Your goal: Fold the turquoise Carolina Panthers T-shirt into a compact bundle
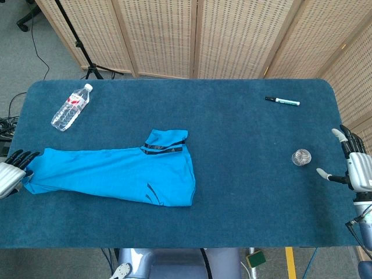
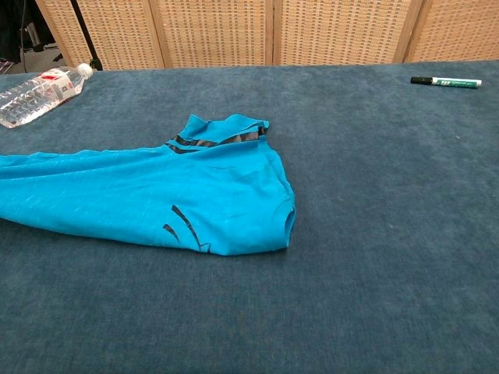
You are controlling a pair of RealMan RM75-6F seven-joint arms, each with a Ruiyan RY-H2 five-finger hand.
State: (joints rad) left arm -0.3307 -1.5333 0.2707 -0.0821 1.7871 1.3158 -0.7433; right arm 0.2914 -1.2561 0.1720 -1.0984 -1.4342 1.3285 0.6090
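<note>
So the turquoise T-shirt [image 1: 116, 174] is lying on the left half of the tabletop [image 1: 244, 192] as a long flattened strip, with its long axis running pretty much left-right across the surface. One sleeve with the black stripes [image 1: 165, 143] is poking up at the far edge near the middle.

My left hand [image 1: 13, 171] is sitting right at the strip's left end, at the edge of the tabletop. The fingertips are touching the cloth, and I'm actually holding fabric, not just resting there. The chest view isn't showing that hand at all.

My right hand [image 1: 351, 168] is hanging way over at the right edge, fingers spread and holding nothing, well apart from the shirt.

So the left hand is clearly the nearer one. I'm thinking the next fold means carrying that left end rightward along the strip's length, over toward the thicker end [image 2: 257, 218].
</note>
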